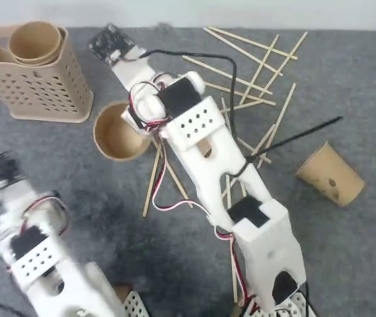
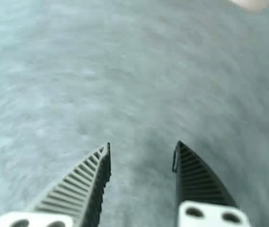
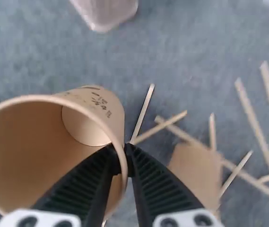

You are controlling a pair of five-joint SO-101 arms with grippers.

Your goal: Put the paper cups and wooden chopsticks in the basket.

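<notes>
Hands first: my right hand (image 3: 125, 158) was clamped narrow on the rim of the held paper cup (image 3: 44, 142), one finger inside the wall and one outside. That cup was tilted, with its open mouth turned toward my wrist and its round bottom showing inside. Seen from above, the held paper cup (image 1: 117, 132) was just beside the near corner of the basket (image 1: 42, 89) and outside it. Whether it touched the worktop (image 1: 346, 264) I could not tell.

My left hand (image 2: 143, 151) was part open over bare grey worktop, well apart from the cups.

The basket was tan, with rows of holes in its walls. It stood upright at the far left of the worktop, and a stowed paper cup (image 1: 36, 41) stood upright inside it. A fallen paper cup (image 1: 330, 174) lay on its side at the right of the worktop, well apart from the basket.

The wooden chopsticks (image 1: 254, 72) lay scattered flat across the middle and far part of the worktop. Many crossed one another, and some ran under my right arm (image 1: 207, 152). A few lay near the held cup.
</notes>
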